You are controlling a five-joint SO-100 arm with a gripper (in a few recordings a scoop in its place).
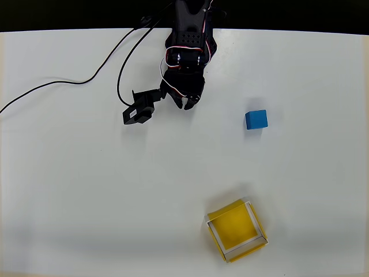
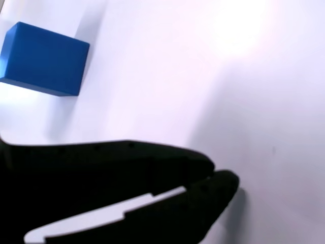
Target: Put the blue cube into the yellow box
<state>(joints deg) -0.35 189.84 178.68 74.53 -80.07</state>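
Note:
The blue cube (image 1: 256,119) rests on the white table to the right of my gripper (image 1: 186,104) in the overhead view, about a hand's width away and untouched. From the wrist, the blue cube (image 2: 43,58) sits at the upper left, well apart from my black gripper (image 2: 216,175), whose fingertips (image 2: 226,184) meet at the tip with nothing between them. The yellow box (image 1: 253,244), a shallow tray with a white rim, lies empty near the table's front edge, below the cube.
Black cables (image 1: 69,82) run over the table's upper left from the arm's base. A black camera mount (image 1: 138,109) juts out to the left of the gripper. The table's far edge (image 1: 288,32) lies close behind the arm.

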